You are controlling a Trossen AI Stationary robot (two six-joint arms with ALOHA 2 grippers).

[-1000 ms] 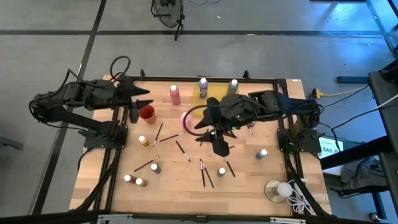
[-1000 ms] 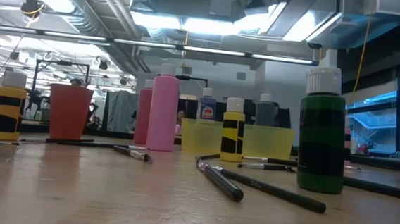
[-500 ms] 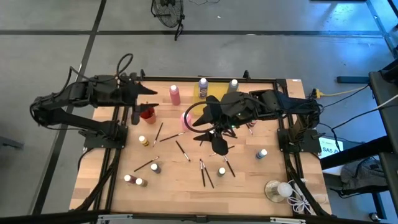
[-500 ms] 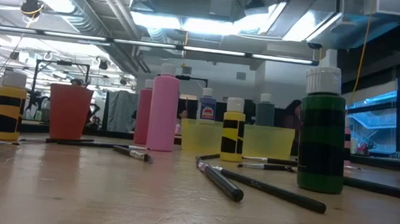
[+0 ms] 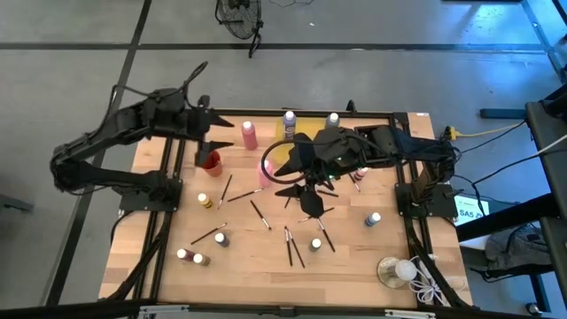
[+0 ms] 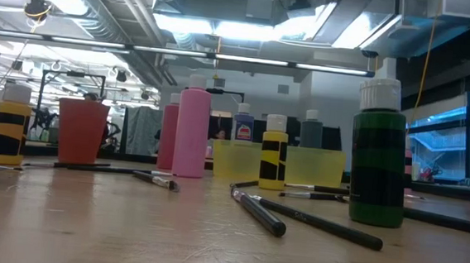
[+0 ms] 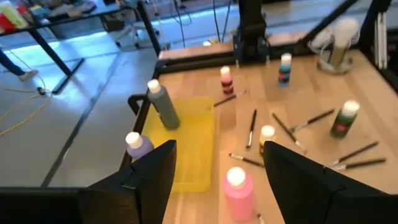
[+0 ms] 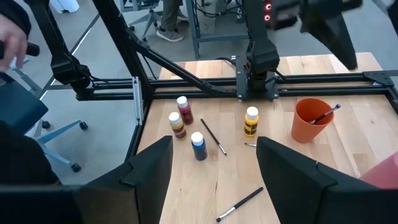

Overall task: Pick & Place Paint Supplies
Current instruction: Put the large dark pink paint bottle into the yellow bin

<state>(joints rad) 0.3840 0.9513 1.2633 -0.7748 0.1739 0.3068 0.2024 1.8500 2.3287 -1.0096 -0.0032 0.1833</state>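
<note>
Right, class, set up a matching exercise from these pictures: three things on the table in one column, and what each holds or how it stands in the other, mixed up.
Things:
1. red cup
2. clear dish
3. green bottle

States:
A. holds a white ball
B. holds a paintbrush
C. stands upright, capped in white

Pairs: 1-B, 2-A, 3-C

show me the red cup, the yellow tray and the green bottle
red cup (image 6: 81, 131): low view, middle of its front wall
yellow tray (image 7: 189, 149): left wrist view, bare floor of the tray
green bottle (image 6: 376, 170): low view, middle of its body
</note>
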